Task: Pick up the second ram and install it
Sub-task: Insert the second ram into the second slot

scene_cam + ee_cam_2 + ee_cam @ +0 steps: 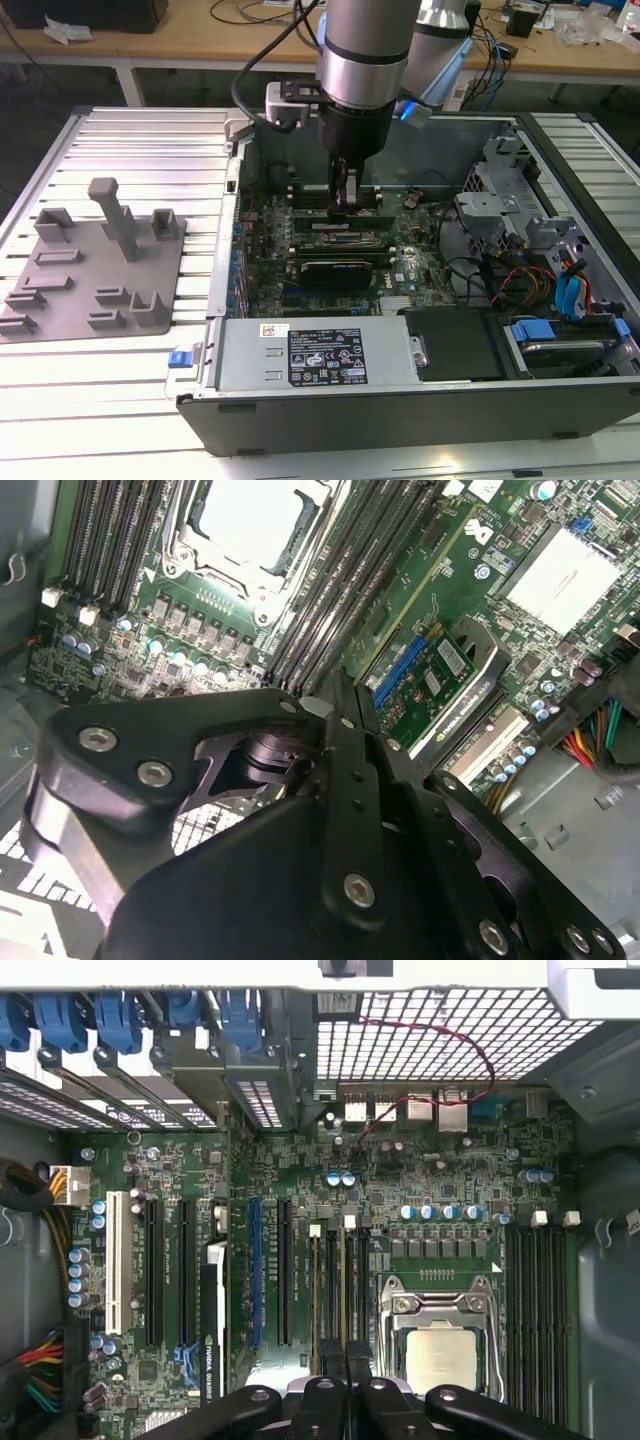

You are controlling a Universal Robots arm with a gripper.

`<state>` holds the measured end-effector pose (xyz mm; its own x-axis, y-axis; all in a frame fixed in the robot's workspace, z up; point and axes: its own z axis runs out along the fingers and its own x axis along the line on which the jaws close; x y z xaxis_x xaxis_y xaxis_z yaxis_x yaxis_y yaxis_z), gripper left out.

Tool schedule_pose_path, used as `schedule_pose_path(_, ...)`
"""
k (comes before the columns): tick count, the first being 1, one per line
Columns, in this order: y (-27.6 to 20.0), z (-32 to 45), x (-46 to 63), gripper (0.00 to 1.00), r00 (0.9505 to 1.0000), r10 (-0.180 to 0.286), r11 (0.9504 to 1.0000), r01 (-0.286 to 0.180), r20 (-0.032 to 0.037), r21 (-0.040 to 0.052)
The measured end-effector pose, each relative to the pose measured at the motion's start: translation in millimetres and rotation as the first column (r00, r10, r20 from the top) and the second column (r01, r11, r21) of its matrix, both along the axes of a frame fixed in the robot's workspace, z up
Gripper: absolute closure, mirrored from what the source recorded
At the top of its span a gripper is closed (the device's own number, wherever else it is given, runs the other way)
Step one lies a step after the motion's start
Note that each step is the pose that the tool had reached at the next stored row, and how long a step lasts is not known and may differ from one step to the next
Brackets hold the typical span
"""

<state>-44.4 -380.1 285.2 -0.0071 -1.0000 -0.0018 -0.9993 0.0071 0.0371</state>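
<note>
First, in the exterior view, the silver-and-black robot arm reaches straight down into the open dark-grey computer case (400, 420). Its black gripper (345, 205) is low over the green motherboard (400, 265), at the memory slots and just behind the wide black rectangular card (345, 270). The grey plastic fixture plate with upright posts (90, 275) lies on the ribbed table, well apart on the exterior view's left.

In the second wrist view, the gripper (338, 685) has its two black fingers (352, 780) pressed together with no gap visible between them. The second ram (416, 594), a long thin green stick, is held on edge in the gripper's fingers, above the board. Its near end runs in towards the fingertips.

In the first wrist view, the gripper (345, 1352) sits over the slots with white end latches, just beside the processor socket (440, 1345). The stick may be the thin line between those slots.
</note>
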Motion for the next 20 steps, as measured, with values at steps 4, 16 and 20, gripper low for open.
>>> schedule_pose_path(4,0.0,-4.8,0.0,0.91,1.0000,0.000,1.0000,0.000,0.0000,0.0000)
schedule_pose_path(16,0.0,-23.0,-0.4,0.91,0.9999,0.005,1.0000,-0.005,0.0154,-0.0001)
schedule_pose_path(20,0.0,-25.3,-0.4,0.91,0.9997,0.009,1.0000,-0.009,0.0219,-0.0003)
